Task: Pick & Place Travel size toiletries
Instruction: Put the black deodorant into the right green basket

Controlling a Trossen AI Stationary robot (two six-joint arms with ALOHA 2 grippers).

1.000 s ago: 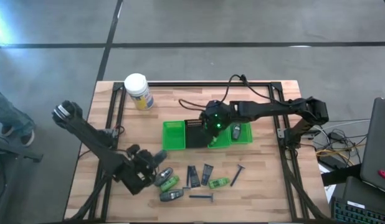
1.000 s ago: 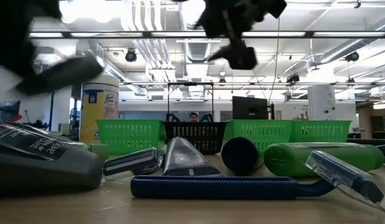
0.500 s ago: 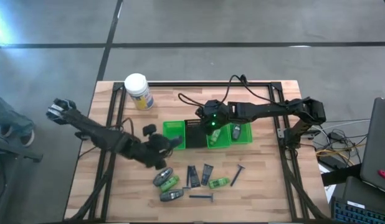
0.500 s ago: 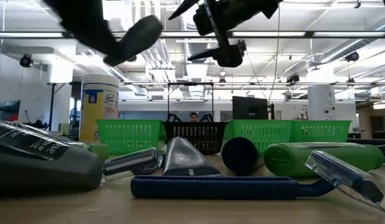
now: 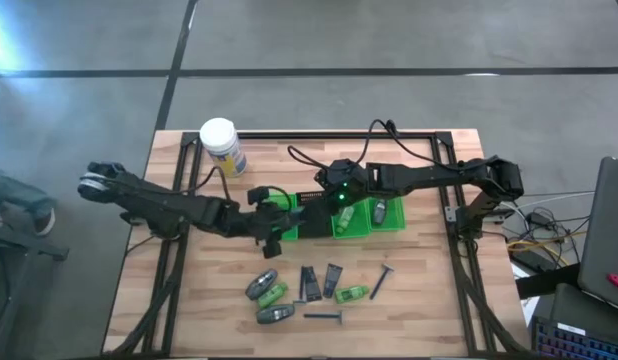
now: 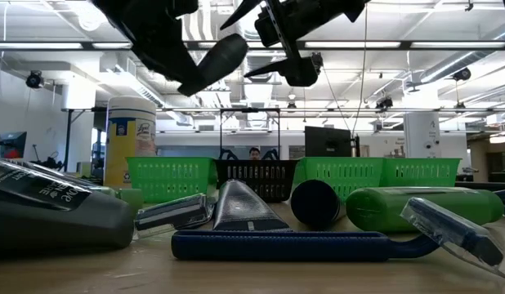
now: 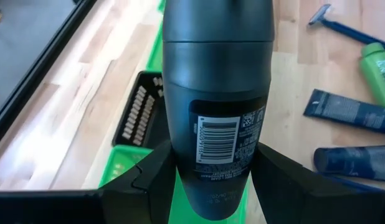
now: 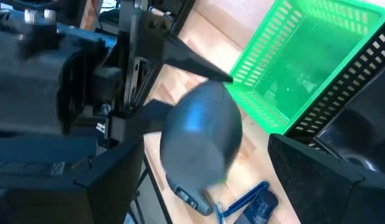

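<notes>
My left gripper (image 5: 272, 222) is shut on a dark grey tube (image 7: 217, 93) with a barcode label. It hovers at the near edge of the tray's leftmost green compartment (image 5: 279, 212). The tube also shows raised in the low view (image 6: 216, 61) and in the right wrist view (image 8: 202, 134). My right gripper (image 5: 340, 198) hangs open and empty over the tray's middle. Several toiletries lie on the table near the front: grey tubes (image 5: 262, 284), green bottles (image 5: 352, 293), dark packets (image 5: 309, 282) and razors (image 5: 324, 316). One item lies in the rightmost compartment (image 5: 379, 211). My left gripper pinches the grey tube between its two fingers (image 7: 149, 180) at the barcode end (image 7: 218, 163). The tube runs along the fingers and sticks out ahead of them toward the tray. It is lifted clear of the table and tilted.
The tray has green compartments and one black one (image 5: 311, 208) and stands mid-table. A white jar with a yellow label (image 5: 221, 148) stands near the far left corner. Black frame rails (image 5: 179, 200) run along the table's sides. A person shows far behind (image 6: 253, 153).
My left gripper, carrying the grey tube, has risen from beside the toiletries at the table's near left. It has travelled toward the far edge and right, up to the tray's leftmost compartment. The tube went from low over the table to lifted high.
</notes>
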